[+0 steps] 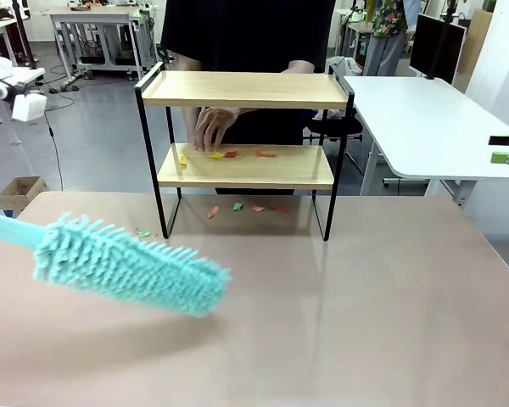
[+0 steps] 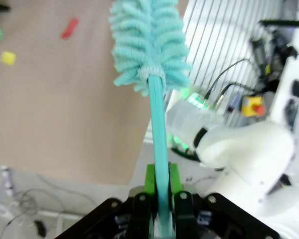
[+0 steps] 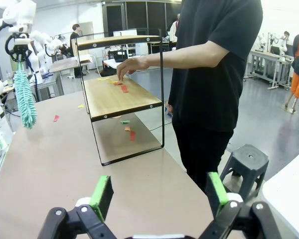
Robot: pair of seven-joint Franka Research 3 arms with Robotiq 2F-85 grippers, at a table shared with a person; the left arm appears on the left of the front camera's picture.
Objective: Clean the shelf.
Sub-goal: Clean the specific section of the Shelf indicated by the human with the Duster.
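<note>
L wrist view: left gripper (image 2: 162, 183) clamps duster (image 2: 149, 45) handle.

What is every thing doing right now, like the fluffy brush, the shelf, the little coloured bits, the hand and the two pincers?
brush, held by its handle, off the table.
left pincer, shut on the brush handle.
right pincer, open, empty.
shelf, upright on the table, top board bare.
coloured bits, scattered on the lower board and on the table beneath.
hand, fingertips down on the lower board.
</note>
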